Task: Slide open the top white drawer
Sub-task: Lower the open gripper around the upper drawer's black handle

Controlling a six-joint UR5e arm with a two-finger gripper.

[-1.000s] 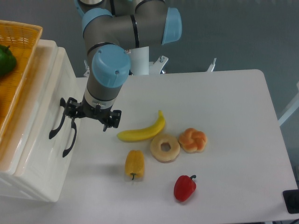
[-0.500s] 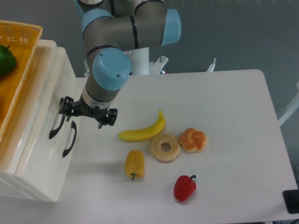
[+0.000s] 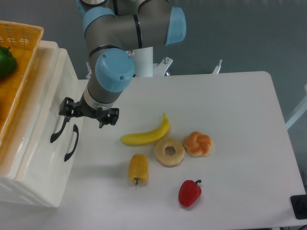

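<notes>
My black two-finger gripper (image 3: 88, 115), fingers spread apart, sits at the upper end of the curved black handle (image 3: 58, 131) of the glossy cream-white top drawer (image 3: 48, 103). The drawer stands at nine o'clock, shut. A yellow banana (image 3: 147, 134) lies on the white table (image 3: 240, 120) at three o'clock of my fingers.

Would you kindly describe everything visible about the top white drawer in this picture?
The top white drawer is the upper of two glossy cream-white fronts on the cabinet at the table's left edge. It looks shut, flush with the lower drawer. Its curved black handle runs along the front, and the gripper sits at the handle's upper end; whether the fingers actually touch it cannot be told. An orange wicker basket rests on the cabinet above it.
</notes>
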